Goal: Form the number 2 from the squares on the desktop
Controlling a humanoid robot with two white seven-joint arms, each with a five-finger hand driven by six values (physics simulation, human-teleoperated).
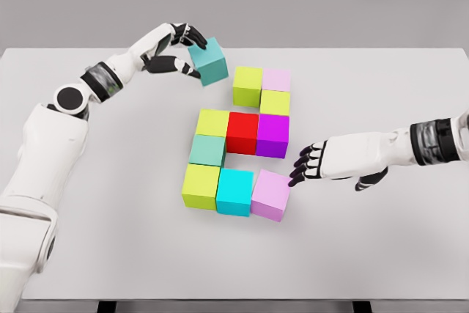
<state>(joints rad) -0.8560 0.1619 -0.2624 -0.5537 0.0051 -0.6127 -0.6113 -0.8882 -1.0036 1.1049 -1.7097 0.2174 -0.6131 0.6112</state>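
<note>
Teal cube (210, 61): grasped in left robot hand (183, 50), raised above the table (381, 254), upper left of the block group. Pink cube (270, 195): bottom-right, touched by relaxed fingertips of right robot hand (322, 163).

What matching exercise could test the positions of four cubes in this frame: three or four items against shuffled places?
Items:
1. teal cube in the left hand
2. red cube
3. pale pink cube by the right hand
4. cyan cube

Places:
A. bottom row, middle
B. bottom row, right end
C. held above the table, upper left
D. middle row, centre

Pairs: 1-C, 2-D, 3-B, 4-A
</note>
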